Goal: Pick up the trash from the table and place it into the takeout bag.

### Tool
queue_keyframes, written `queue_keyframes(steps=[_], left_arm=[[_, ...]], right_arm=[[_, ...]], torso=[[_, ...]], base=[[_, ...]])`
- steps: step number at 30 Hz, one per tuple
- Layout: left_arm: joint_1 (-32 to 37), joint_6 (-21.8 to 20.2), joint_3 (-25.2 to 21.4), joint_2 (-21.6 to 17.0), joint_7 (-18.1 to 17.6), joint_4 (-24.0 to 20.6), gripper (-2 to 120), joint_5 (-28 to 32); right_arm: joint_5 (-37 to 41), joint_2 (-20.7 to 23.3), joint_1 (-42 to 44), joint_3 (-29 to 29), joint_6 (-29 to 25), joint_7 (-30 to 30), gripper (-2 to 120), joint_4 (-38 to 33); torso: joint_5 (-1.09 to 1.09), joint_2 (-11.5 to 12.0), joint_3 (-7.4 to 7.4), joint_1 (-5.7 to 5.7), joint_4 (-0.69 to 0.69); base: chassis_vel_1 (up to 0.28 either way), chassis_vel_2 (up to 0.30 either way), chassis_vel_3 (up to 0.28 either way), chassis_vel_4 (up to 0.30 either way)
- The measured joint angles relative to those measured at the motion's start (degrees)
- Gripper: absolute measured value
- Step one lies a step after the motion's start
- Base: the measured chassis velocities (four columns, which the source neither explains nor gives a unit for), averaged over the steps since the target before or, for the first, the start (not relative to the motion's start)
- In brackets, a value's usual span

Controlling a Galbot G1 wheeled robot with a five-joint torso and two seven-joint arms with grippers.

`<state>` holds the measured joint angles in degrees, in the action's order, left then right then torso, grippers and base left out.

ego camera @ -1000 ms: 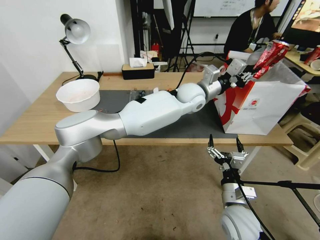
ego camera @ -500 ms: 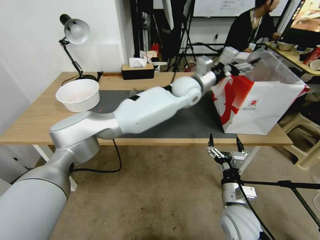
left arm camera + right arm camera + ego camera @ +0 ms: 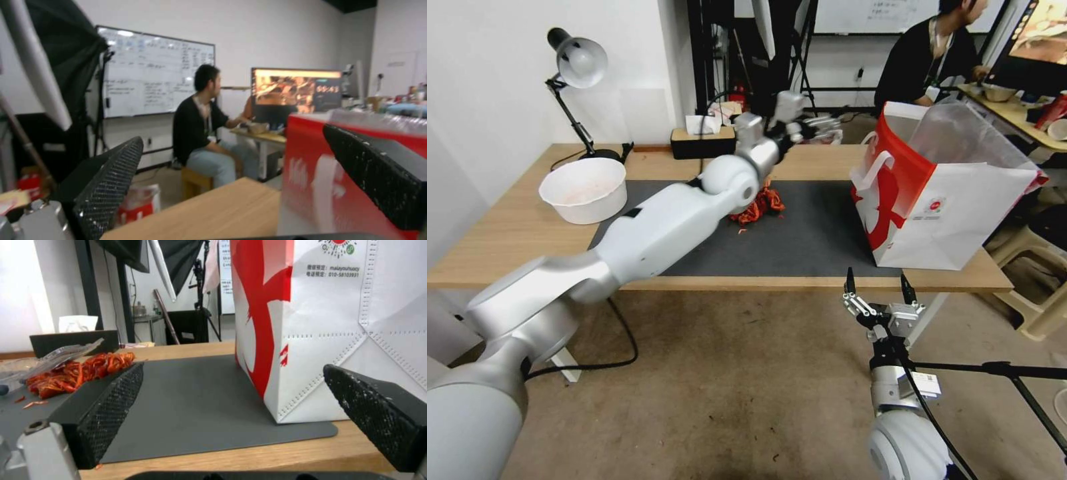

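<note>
My left arm is a run of glossy white shells joined by brushed silver joint housings, with a rounded white elbow ball and a thin black cable looping off near its base. Its wrist ends in a silver metal block carrying the left gripper point(image 3: 820, 123), whose black fingers point(image 3: 111, 186) have finely knurled rubber pads. The right gripper point(image 3: 878, 283) has two slim black fingers on a silver bracket, above a white wrist bearing a small printed label and a black cable.

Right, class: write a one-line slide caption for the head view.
Left gripper open above the table, near red trash; right gripper parked open below the takeout bag.
</note>
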<state>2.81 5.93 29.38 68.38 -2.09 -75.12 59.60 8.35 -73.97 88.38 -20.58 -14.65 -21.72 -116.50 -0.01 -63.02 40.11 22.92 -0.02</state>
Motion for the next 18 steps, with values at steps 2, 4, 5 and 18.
queue_keyframes(steps=[2, 4, 5, 18], left_arm=[[1.2, -0.2, -0.8, -1.3, -0.3, -0.8, 100, -0.5], [3.2, -0.6, -2.2, -3.2, -0.8, -2.2, 100, -1.0], [4.6, -1.0, -3.3, -4.9, -1.1, -3.3, 100, -1.3], [18.8, -2.8, -14.8, -15.8, -2.6, -13.3, 100, -3.5]], right_arm=[[0.0, 0.0, 0.0, 0.0, 0.0, 0.0, 100, 0.0], [0.0, 0.0, 0.1, 0.0, 0.0, 0.0, 100, -0.1], [0.0, 0.0, 0.1, 0.0, 0.0, 0.0, 100, -0.1], [-0.2, 0.2, 0.1, 0.4, 0.0, 0.0, 100, -0.1]], torso=[[0.0, 0.0, 0.0, 0.0, 0.0], [0.0, 0.0, 0.0, 0.0, 0.02], [-0.02, 0.0, 0.0, 0.0, 0.02], [0.0, 0.0, 0.0, 0.0, 0.02]], base=[[0.0, 0.0, 0.0, 0.0], [0.0, 0.0, 0.0, 0.0], [0.0, 0.0, 0.0, 0.0], [0.0, 0.0, 0.0, 0.0]])
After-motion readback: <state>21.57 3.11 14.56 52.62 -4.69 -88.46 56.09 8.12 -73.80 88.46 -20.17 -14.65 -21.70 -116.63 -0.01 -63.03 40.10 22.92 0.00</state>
